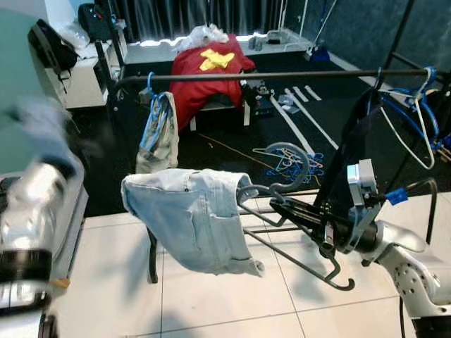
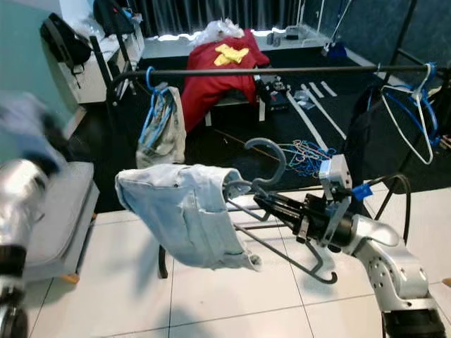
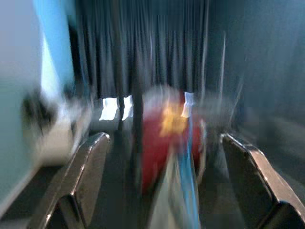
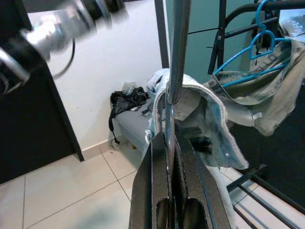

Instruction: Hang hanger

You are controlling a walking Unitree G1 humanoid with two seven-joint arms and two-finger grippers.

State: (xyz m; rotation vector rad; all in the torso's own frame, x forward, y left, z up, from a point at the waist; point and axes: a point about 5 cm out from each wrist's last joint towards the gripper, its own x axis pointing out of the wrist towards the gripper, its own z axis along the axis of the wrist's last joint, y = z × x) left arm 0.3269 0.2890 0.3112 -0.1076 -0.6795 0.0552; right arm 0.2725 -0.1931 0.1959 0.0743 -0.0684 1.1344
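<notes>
the grey hanger (image 2: 271, 211) draped with pale denim shorts (image 2: 187, 211) is pinched in the right pincer (image 2: 282, 215) well below the rail (image 2: 282, 70), not yet hooked on, while the left pincer (image 3: 167, 186) is spread and empty.

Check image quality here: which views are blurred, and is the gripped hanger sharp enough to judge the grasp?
Left wrist view: heavily motion-smeared, its open fingers soft and the red cloth a smudge. Left eye view: the left arm is blurred, while the right gripper, grey hanger and denim shorts are crisp. Right wrist view: sharp on the fingers clamping the hanger; blurred at the upper left.
</notes>
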